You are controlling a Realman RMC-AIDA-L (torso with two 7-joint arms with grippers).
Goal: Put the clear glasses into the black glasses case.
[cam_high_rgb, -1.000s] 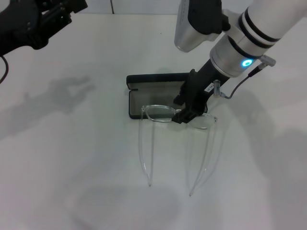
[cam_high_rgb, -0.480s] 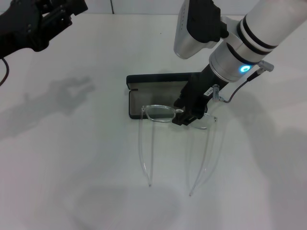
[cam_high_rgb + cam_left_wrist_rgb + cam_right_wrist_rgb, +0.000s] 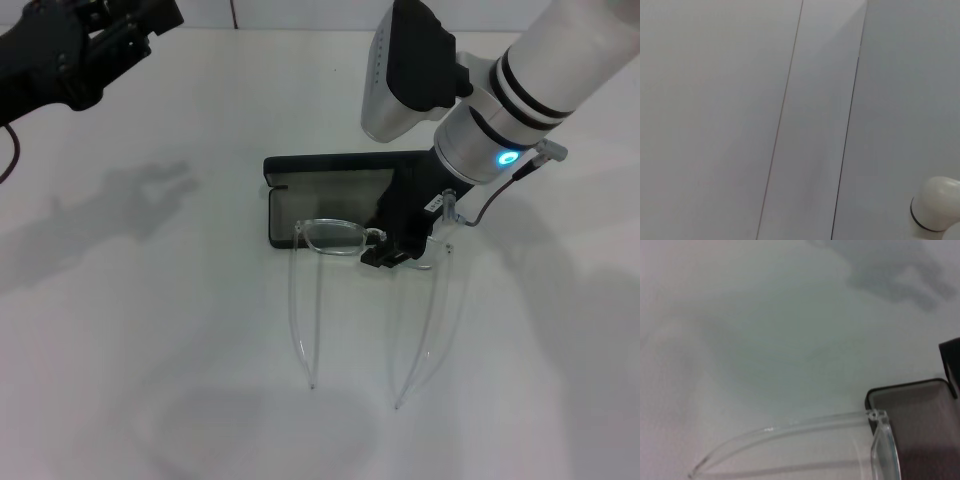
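The right gripper (image 3: 392,250), black and slender, is closing around the bridge of the clear glasses (image 3: 365,245), fully transparent plastic spectacles with long curved temple arms. Over the last second it has moved slightly down, its white arm swinging with it, while the frame has barely shifted. The front still lies across the near edge of the black glasses case (image 3: 325,195), a rectangular hard case lying open with grey lining, on the white table (image 3: 150,330). The temples still trail open, so folding likely remains. The left gripper (image 3: 80,45) stays parked far off; its fingers are slightly open.
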